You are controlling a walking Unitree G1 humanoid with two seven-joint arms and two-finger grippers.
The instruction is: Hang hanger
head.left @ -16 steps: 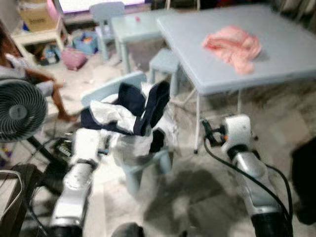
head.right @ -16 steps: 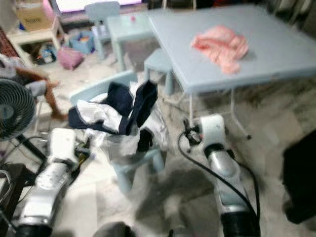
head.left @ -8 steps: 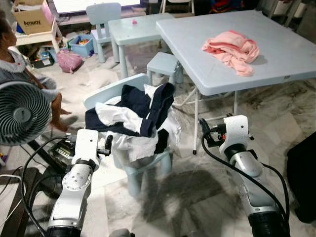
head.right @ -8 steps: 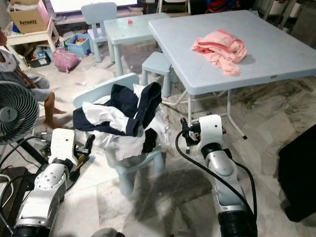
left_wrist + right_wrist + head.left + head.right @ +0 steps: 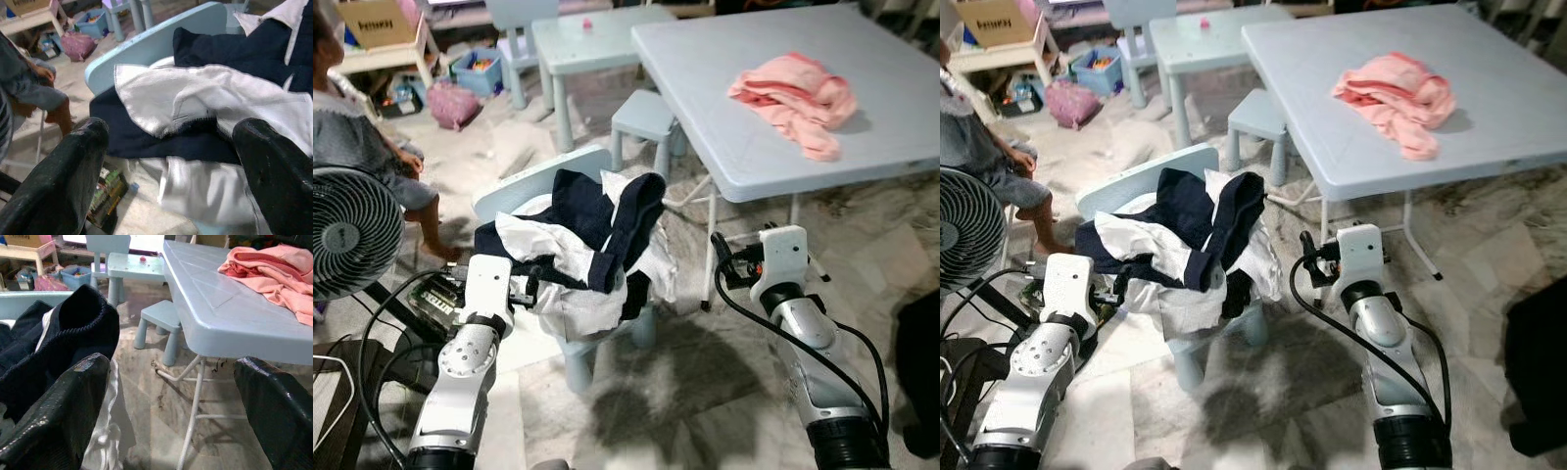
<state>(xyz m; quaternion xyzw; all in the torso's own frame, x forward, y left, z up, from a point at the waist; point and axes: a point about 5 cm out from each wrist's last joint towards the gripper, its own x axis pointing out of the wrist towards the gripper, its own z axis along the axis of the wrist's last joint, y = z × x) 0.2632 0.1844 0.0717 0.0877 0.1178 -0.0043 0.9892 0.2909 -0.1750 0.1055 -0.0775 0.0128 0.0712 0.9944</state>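
Observation:
A heap of navy and white clothes lies over a small pale blue chair. My left gripper is open at the heap's left edge, level with the seat; the left wrist view has white and navy cloth just beyond its spread fingers. My right gripper is open to the right of the chair, beside a leg of the grey table, and holds nothing. A pink garment lies crumpled on that table. I can make out no hanger.
A standing fan and cables are at my left, with a seated person behind it. A small blue table, a stool and toy clutter stand further back. A dark object sits at the right edge.
The camera has moved: the blurred picture has sharpened and shifted a little. Both arms keep about the same pose, grippers still open.

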